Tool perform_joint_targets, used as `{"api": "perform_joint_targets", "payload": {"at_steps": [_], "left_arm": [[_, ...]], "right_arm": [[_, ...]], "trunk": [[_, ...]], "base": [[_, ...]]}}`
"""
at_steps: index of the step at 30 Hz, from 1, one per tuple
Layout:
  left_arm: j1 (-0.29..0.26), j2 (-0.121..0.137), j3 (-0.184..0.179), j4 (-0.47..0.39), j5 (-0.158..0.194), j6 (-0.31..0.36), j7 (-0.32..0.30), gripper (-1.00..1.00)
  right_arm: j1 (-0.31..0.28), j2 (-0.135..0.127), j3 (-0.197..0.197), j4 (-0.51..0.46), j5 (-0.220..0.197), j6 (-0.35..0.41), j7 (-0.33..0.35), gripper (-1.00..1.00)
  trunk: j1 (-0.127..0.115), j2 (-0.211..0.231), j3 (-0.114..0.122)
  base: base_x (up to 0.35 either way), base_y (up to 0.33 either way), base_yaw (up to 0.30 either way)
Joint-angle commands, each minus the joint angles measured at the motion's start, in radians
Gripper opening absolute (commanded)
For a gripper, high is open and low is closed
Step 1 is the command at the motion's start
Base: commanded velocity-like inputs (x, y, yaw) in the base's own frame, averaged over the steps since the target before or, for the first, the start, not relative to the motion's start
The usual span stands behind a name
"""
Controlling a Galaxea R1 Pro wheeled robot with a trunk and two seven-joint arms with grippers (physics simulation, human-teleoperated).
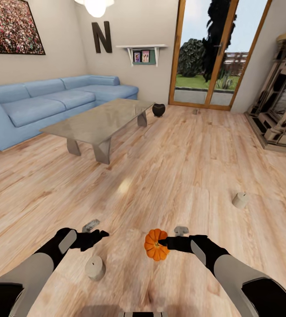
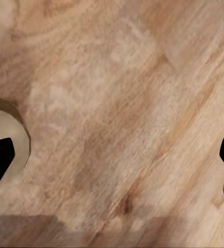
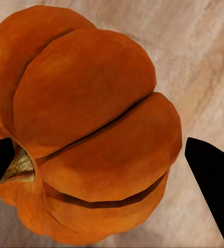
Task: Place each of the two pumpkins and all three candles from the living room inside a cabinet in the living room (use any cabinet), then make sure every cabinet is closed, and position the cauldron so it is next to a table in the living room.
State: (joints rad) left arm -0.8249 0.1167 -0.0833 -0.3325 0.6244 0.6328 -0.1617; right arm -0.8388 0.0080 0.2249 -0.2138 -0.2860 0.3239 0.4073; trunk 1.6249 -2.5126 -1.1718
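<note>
Right pincer (image 1: 164, 241) is up against the pumpkin (image 1: 155, 245), and in the right wrist view its black fingers sit either side of the orange ribs (image 3: 99, 129), spread wide, whether gripping yet I cannot tell. The pumpkin sits squat, no long axis, stem turned toward one finger. Just left of the pumpkin stands a pale candle (image 1: 95, 267), with the left pincer (image 1: 100, 236) above it, jaws parted and empty. My call: right arm takes the pumpkin.

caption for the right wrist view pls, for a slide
Right gripper straddling an orange pumpkin above the wooden floor, fingers on either side.
</note>
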Motion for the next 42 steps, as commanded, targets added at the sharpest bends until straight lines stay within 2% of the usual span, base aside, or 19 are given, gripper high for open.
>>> {"api": "perform_joint_targets", "payload": {"at_steps": [1, 6, 11, 12, 15, 19, 23, 25, 28, 34, 38, 42], "left_arm": [[0.000, 0.009, -0.008, 0.013, 0.004, -0.005, -0.001, 1.00], [0.000, 0.023, -0.012, 0.126, 0.004, -0.086, -0.001, 1.00], [0.000, 0.023, -0.016, 0.177, 0.004, -0.134, 0.000, 1.00], [0.000, 0.021, -0.017, 0.216, 0.005, -0.166, 0.000, 1.00], [0.000, 0.019, -0.017, 0.245, 0.005, -0.203, 0.000, 1.00], [0.000, 0.014, -0.016, 0.256, 0.005, -0.215, -0.001, 1.00], [0.004, 0.009, -0.016, 0.264, 0.005, -0.237, -0.001, 1.00], [0.007, 0.009, -0.016, 0.267, 0.005, -0.280, -0.002, 1.00], [0.007, 0.007, -0.015, 0.268, 0.006, -0.309, -0.002, 1.00], [0.009, -0.037, -0.016, 0.271, 0.005, -0.319, 0.005, 1.00], [0.009, -0.041, -0.015, 0.271, 0.006, -0.322, 0.005, 1.00], [0.009, -0.041, -0.015, 0.271, 0.006, -0.323, 0.005, 1.00]], "right_arm": [[0.000, -0.001, 0.007, -0.001, -0.010, 0.006, -0.001, -1.00], [0.000, 0.000, 0.009, -0.001, -0.010, 0.006, -0.001, -1.00], [0.000, 0.000, 0.010, 0.000, -0.010, 0.006, -0.001, -1.00], [0.000, 0.000, 0.010, 0.000, -0.010, 0.006, -0.001, -1.00], [0.000, 0.000, 0.010, 0.001, -0.010, 0.006, -0.002, -1.00], [0.000, 0.000, 0.010, 0.001, -0.009, 0.006, -0.002, -1.00], [0.000, 0.000, 0.010, 0.002, -0.010, 0.006, -0.002, -1.00], [0.000, 0.000, 0.009, 0.004, -0.010, 0.007, -0.005, -1.00], [0.000, 0.000, 0.010, 0.005, -0.010, 0.008, -0.012, -1.00], [0.000, 0.001, 0.010, 0.005, -0.010, 0.010, -0.036, -1.00], [0.000, 0.003, 0.010, 0.005, -0.009, 0.008, -0.085, -1.00], [0.000, 0.006, 0.011, 0.004, -0.009, 0.007, -0.090, -1.00]], "trunk": [[-0.001, 0.000, 0.005], [-0.003, 0.001, 0.032], [-0.005, 0.002, 0.059], [-0.006, 0.003, 0.064], [-0.007, 0.003, 0.080], [-0.009, 0.004, 0.101], [-0.009, 0.004, 0.104], [-0.009, 0.004, 0.105], [-0.009, 0.004, 0.106], [-0.009, 0.004, 0.106], [-0.009, 0.004, 0.102], [-0.009, 0.004, 0.099]], "base": [[0.000, 0.000, 0.053], [0.000, 0.000, 0.067], [0.000, 0.000, 0.096], [0.000, 0.000, 0.118], [0.000, 0.000, 0.125], [0.000, 0.000, 0.133], [0.000, 0.000, 0.132], [0.000, 0.000, 0.065], [0.000, 0.000, 0.019], [-0.026, 0.001, 0.006], [-0.151, 0.085, 0.108], [-0.229, 0.180, 0.186]]}}
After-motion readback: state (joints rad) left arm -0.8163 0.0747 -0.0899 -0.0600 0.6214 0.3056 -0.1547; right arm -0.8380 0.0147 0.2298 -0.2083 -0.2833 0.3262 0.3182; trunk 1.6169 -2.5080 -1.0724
